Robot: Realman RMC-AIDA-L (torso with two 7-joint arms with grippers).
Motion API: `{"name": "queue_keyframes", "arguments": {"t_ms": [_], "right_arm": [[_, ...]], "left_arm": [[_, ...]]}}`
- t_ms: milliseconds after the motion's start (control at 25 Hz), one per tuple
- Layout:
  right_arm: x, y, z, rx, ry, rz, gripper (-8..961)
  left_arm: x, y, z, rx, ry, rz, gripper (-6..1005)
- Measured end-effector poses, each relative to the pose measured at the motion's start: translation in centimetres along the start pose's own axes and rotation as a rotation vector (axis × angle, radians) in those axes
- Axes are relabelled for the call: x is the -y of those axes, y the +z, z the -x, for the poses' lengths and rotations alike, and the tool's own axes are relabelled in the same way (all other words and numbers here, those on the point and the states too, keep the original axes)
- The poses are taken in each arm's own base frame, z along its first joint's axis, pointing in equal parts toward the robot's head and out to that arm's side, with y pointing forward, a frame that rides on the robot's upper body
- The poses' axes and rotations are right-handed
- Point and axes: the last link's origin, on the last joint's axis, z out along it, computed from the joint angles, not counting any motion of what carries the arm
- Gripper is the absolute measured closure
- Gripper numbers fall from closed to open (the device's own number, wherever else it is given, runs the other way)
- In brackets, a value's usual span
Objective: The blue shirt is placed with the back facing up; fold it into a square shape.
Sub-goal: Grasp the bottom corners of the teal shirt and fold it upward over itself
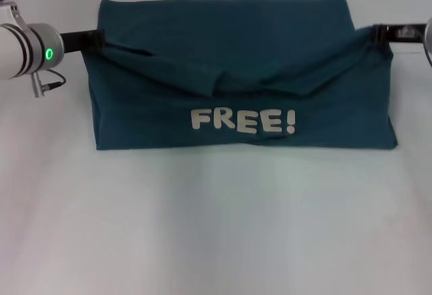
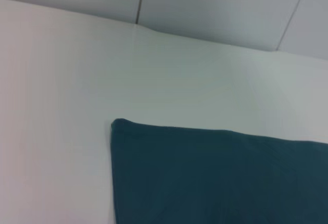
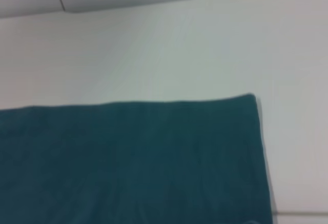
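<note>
The blue shirt (image 1: pixel 236 79) lies spread across the middle of the white table (image 1: pixel 216 227) as a wide band, its long axis running from the robot's left to its right, with a folded-over layer showing the white "FREE!" lettering (image 1: pixel 243 121) along the near side. The left gripper (image 1: pixel 94 38) meets the shirt's left edge near the far corner, and the right gripper (image 1: pixel 378 33) meets the right edge at much the same depth — each seems to pinch the fabric, since the cloth sags in a drape between them, though the fingers themselves are too hidden to be sure. Both arms are equally near their own ends. No containers are present. The wrist views show only flat teal cloth and bare table — no fingers.
</note>
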Motion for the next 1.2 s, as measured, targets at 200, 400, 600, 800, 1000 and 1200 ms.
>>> {"name": "queue_keyframes", "arguments": {"t_ms": [200, 400, 600, 800, 1000, 1200], "right_arm": [[-0.6, 0.2, 0.9, 0.014, -0.031, 0.002, 917], [-1.1, 0.3, 1.1, 0.015, -0.054, 0.004, 904], [-1.5, 0.5, 1.1, 0.002, -0.067, 0.012, 892], [-1.5, 0.5, 0.7, -0.031, -0.113, 0.006, 879], [-1.0, 0.5, 0.5, -0.046, -0.127, -0.017, 832], [0.5, 0.1, 0.1, -0.047, -0.084, -0.045, 648]], "left_arm": [[-0.1, 0.0, -0.2, -0.012, 0.003, -0.006, 1001], [-0.1, 0.1, -0.3, -0.023, 0.0, -0.012, 1001], [-0.5, 0.2, -0.3, -0.028, 0.007, -0.013, 1001], [-0.9, 0.5, 0.2, 0.011, 0.021, 0.002, 991], [-0.3, 0.7, 0.4, 0.049, -0.033, -0.004, 910], [0.4, 0.4, 0.6, 0.047, -0.086, -0.012, 745]]}}
